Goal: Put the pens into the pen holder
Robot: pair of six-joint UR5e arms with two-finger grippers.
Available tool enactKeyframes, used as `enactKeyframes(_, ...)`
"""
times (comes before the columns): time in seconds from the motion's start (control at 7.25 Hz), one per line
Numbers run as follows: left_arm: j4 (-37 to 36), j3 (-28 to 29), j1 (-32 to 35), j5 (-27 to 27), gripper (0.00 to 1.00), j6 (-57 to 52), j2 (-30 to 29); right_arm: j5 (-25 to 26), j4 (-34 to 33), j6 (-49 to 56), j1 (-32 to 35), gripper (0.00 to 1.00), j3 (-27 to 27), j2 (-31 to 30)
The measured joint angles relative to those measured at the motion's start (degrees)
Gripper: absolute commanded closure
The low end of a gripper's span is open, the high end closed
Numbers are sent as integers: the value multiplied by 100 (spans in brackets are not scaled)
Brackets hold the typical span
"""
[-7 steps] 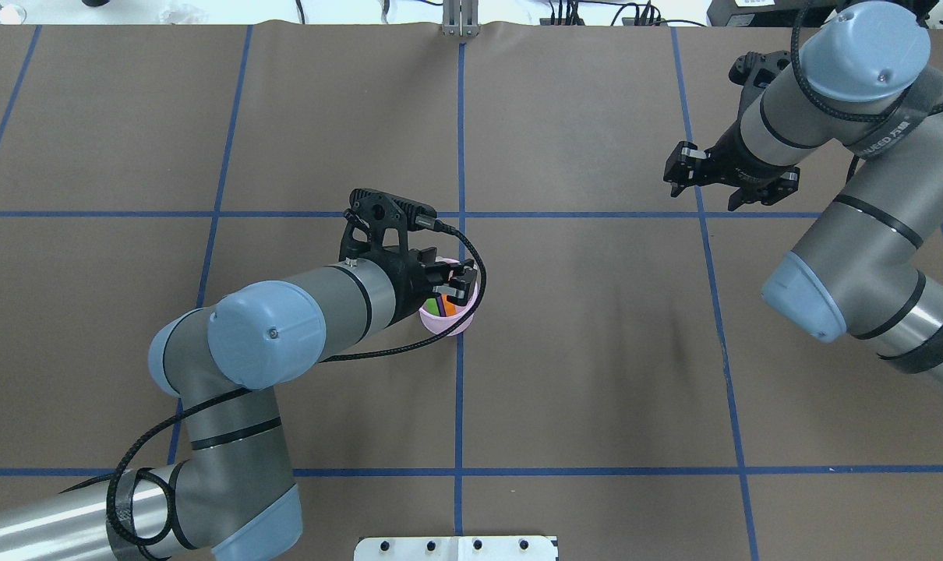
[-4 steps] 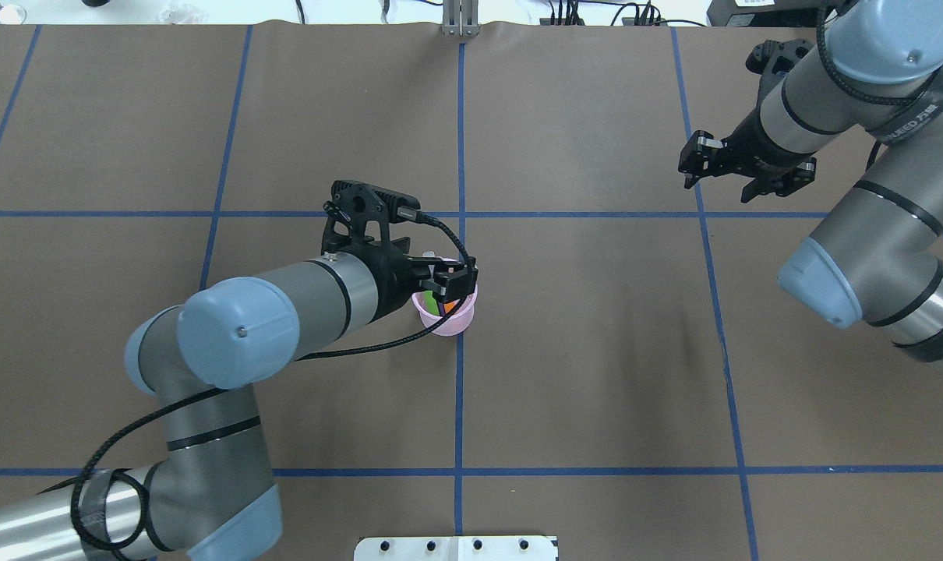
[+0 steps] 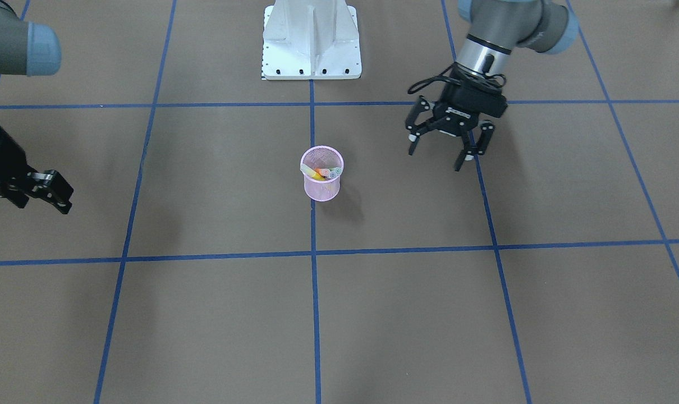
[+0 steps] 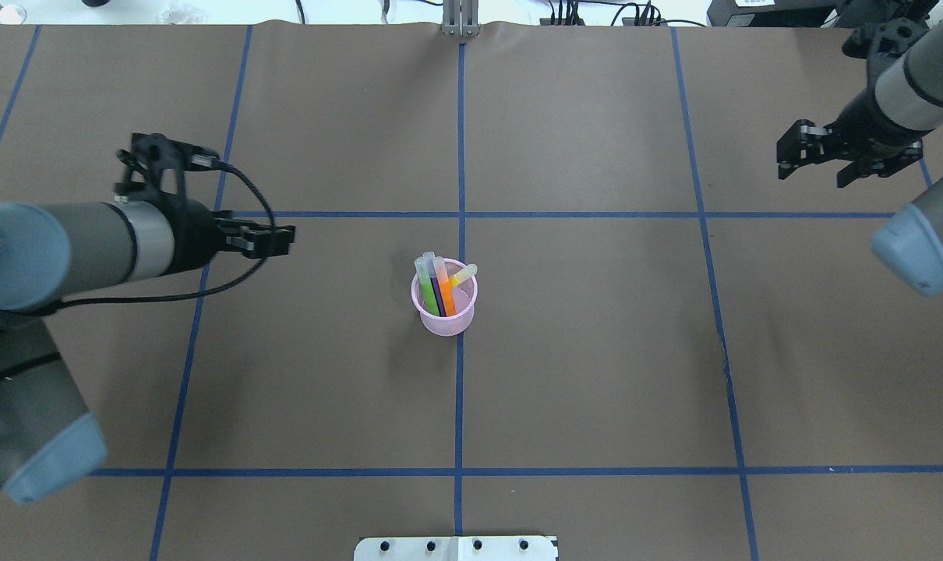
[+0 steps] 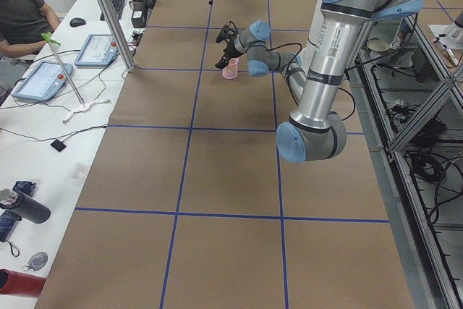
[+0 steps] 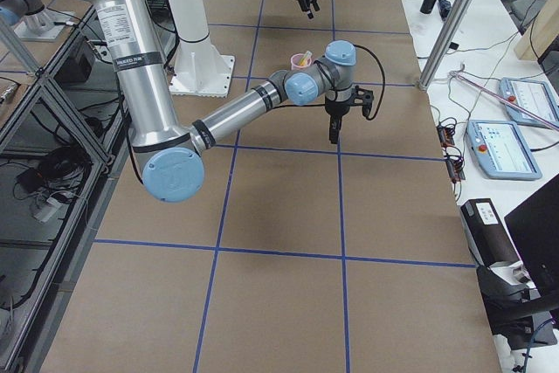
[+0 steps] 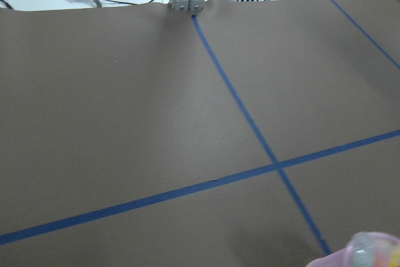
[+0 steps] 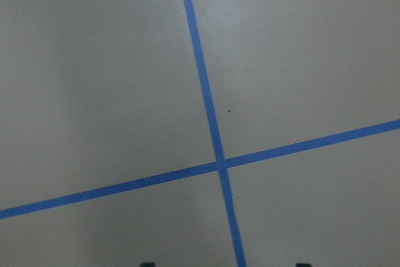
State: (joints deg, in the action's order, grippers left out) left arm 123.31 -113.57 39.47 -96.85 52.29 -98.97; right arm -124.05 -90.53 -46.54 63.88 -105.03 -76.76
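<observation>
The pink mesh pen holder (image 4: 445, 314) stands upright at the table's middle, on a blue tape line. Green (image 4: 425, 289), purple (image 4: 436, 294), orange (image 4: 445, 291) and yellow (image 4: 464, 274) pens stand in it, caps up. From the front the pen holder (image 3: 321, 188) shows the pens (image 3: 320, 171) leaning inside. My left gripper (image 4: 284, 241) hovers open and empty well to the holder's left; its fingers (image 3: 413, 140) are spread wide. My right gripper (image 4: 813, 165) hangs open and empty at the far right. The left wrist view catches only the holder's rim (image 7: 369, 253).
Blue tape lines divide the brown table into squares. The white robot base plate (image 3: 311, 39) sits at the near edge and a metal post (image 4: 460, 19) at the far edge. A person (image 5: 22, 12) sits at a desk with tablets beyond the table.
My left gripper has pulled away from over the pen holder, far to the left, leaving the pens uncovered. The right arm has drawn back further to the right.
</observation>
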Motion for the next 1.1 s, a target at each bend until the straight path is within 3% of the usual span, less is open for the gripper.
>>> enactKeyframes(0.41, -33, 434, 1804, -1695, 0, -1805, 1039, -575, 126, 1358, 1200, 0, 434, -666)
enactKeyframes(0.83, -113, 2010, 3339, -3300, 0, -3128, 1068, -1063, 654, 2962, 1969, 0, 1330, -987)
enactKeyframes(1.1, -723, 2549, 3612, -3625, 0, -3440, 906, -1218, 761, 3446, 2151, 0, 1631, -1003)
